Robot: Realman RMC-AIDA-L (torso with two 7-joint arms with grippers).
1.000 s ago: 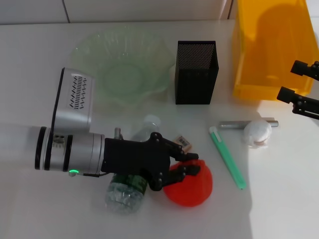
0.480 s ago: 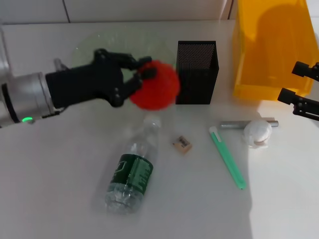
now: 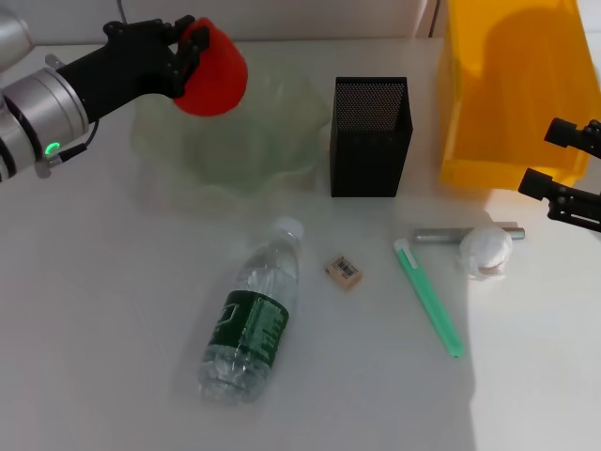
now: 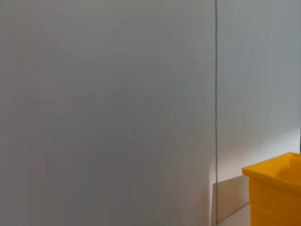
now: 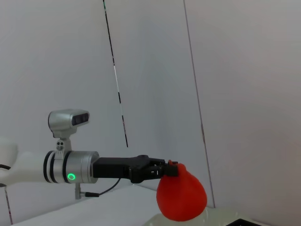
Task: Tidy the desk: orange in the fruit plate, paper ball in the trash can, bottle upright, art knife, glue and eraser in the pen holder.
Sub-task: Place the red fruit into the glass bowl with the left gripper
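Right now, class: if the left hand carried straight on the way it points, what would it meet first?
The left hand, shut on the orange, points across the fruit plate's far side. Beyond looks free; depth is unclear.

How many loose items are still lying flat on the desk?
5: bottle on its side, front left; eraser beside it; green knife; grey stick; paper ball at right.

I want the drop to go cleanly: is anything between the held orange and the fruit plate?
Nothing visible. The left gripper holds the orange above the far left rim of the fruit plate, whose bowl looks empty.
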